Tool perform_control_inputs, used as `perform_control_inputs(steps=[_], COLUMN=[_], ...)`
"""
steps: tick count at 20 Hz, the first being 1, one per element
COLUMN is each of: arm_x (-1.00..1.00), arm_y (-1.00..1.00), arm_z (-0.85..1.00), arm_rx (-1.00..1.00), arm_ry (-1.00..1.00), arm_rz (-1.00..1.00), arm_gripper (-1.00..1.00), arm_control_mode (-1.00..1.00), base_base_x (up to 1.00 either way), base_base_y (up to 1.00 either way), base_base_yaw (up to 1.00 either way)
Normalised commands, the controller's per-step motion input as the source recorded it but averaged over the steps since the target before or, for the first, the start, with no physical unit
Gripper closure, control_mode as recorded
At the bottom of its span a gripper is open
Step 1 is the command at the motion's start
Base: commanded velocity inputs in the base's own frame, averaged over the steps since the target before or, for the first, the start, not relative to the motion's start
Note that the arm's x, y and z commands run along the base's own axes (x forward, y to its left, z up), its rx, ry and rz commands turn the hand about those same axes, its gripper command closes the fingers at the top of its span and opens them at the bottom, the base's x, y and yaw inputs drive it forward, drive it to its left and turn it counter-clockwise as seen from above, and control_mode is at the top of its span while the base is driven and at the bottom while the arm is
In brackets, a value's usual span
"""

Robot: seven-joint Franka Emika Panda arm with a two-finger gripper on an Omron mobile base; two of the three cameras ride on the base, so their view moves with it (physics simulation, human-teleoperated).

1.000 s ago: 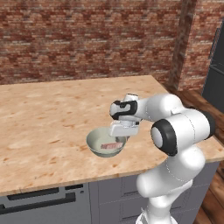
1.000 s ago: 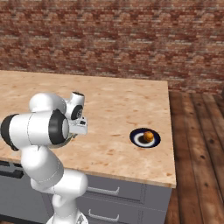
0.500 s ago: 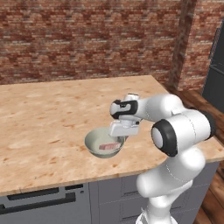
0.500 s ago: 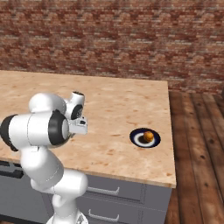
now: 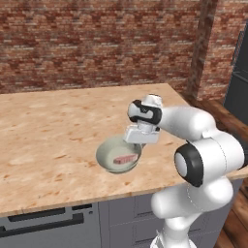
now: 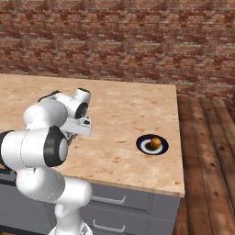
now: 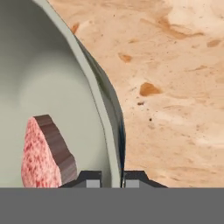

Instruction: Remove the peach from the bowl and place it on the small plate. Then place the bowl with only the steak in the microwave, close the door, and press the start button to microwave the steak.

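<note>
With the peach [image 6: 156,143] already on the plate [image 6: 145,146], the gripper [image 7: 112,178] pinched the bowl's [image 5: 107,154] rim beside the steak [image 5: 125,159], presumably to lift it.

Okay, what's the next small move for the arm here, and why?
Probably lift the bowl straight up. The gripper is shut on its rim, one finger each side; only the steak is inside, and the peach already sits on the small plate.
</note>
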Motion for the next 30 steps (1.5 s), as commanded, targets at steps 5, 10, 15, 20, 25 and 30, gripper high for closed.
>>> perform_control_inputs(steps=[5,10,15,20,25,30], arm_x=[-0.27,-0.33,-0.62,-0.35,-0.31,-0.98], arm_y=[-0.46,-0.60,-0.32,0.04,0.06,-0.28], arm_z=[0.70,0.77,0.57,0.17,-0.01,0.14], arm_rx=[0.13,0.18,0.10,0.00,0.00,0.04], arm_ry=[0.00,0.08,0.02,0.05,0.02,-0.01], arm_rz=[-0.18,-0.18,-0.20,-0.24,0.00,-0.16], arm_gripper=[1.00,1.00,1.00,1.00,1.00,1.00], arm_control_mode=[-1.00,-1.00,-1.00,-1.00,-1.00,-1.00], base_base_x=[0.00,0.00,0.00,0.00,0.00,0.00], base_base_y=[0.00,0.00,0.00,0.00,0.00,0.00], base_base_yaw=[0.00,0.00,0.00,0.00,0.00,0.00])
